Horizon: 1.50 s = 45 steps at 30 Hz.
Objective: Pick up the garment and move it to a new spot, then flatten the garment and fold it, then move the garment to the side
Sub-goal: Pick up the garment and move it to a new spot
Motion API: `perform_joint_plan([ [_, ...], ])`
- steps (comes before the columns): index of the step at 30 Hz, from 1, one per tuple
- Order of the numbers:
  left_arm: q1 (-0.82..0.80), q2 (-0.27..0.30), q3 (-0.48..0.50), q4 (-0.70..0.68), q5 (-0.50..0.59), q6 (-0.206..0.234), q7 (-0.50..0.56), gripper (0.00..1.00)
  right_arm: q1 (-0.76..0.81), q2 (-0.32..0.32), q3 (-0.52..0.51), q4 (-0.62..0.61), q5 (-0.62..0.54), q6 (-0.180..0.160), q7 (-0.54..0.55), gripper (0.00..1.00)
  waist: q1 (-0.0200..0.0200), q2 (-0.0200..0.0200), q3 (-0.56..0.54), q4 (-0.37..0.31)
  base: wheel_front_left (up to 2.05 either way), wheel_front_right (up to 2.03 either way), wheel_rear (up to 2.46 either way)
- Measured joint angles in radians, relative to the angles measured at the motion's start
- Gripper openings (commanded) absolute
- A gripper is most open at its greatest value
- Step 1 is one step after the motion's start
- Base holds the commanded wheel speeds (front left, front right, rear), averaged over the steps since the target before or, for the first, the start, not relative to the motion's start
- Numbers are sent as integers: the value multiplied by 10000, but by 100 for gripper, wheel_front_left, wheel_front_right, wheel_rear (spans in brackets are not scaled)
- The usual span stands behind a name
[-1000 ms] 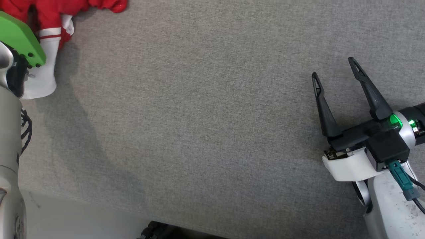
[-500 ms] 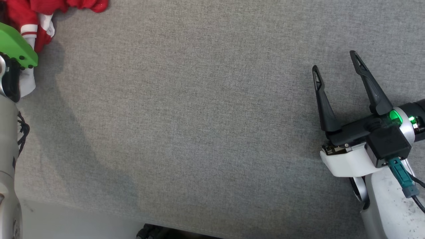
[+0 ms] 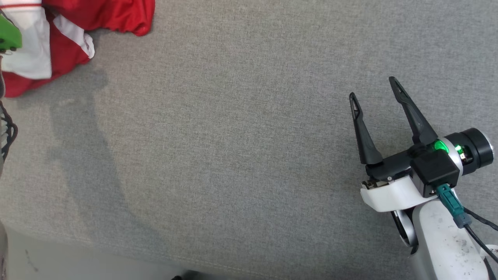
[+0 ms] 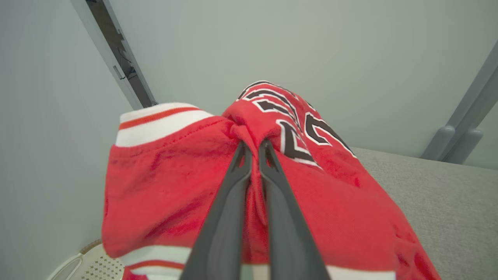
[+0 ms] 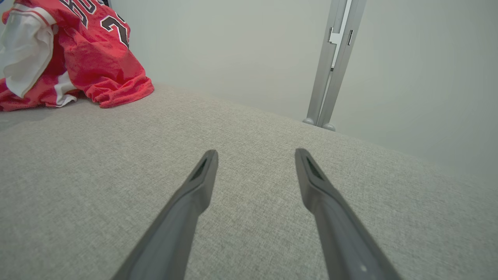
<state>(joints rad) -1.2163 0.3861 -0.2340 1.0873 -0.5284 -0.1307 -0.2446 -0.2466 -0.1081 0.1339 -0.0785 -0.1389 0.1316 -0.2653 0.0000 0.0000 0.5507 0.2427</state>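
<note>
Pinching a fold of the red jersey in my clamped left claw to carry it off the bench, far-left corner, seemingly half lifted; my right claw hangs spread wide, empty.

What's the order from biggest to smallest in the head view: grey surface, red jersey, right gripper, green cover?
1. grey surface
2. red jersey and right gripper: roughly alike; the jersey is cropped by the frame, so I won't rank them
3. green cover, a sliver at the edge
</note>
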Motion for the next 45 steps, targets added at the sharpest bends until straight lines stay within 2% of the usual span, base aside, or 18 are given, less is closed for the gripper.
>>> perform_joint_plan([
  [6,-364,259,-895,-1131,-96,0,-42,0,7,305,176,77,92,0,2,100,0,0,-695,-188,0,0,0],
  [13,-480,328,-1925,-2460,-111,0,31,0,187,535,253,180,318,0,10,100,0,0,-1473,-769,0,0,0],
  [18,-53,303,-2374,-3331,-184,-2,474,0,566,568,217,174,765,0,10,100,0,0,-2092,-1542,0,0,0],
  [24,782,-58,-2792,-4464,-330,92,1041,0,1033,569,104,146,1085,0,10,100,-1,0,-2810,-2709,0,0,0],
  [32,1866,-734,-3488,-5505,-328,451,1561,0,1411,577,-150,-4,1197,0,10,100,-1,1,-3484,-4216,0,0,0],
  [36,2676,-1455,-4205,-5616,-251,470,1722,0,1424,573,-272,-63,1237,0,10,100,-1,1,-3625,-4857,0,0,0],
  [40,3500,-2151,-4964,-5014,-209,374,1636,0,1424,571,-244,-61,1292,0,10,100,-1,1,-3589,-5293,0,0,0],
  [45,4250,-2888,-5845,-3873,-161,188,1266,0,1364,573,-150,-102,1379,0,10,100,0,1,-3228,-5435,0,0,0],
])
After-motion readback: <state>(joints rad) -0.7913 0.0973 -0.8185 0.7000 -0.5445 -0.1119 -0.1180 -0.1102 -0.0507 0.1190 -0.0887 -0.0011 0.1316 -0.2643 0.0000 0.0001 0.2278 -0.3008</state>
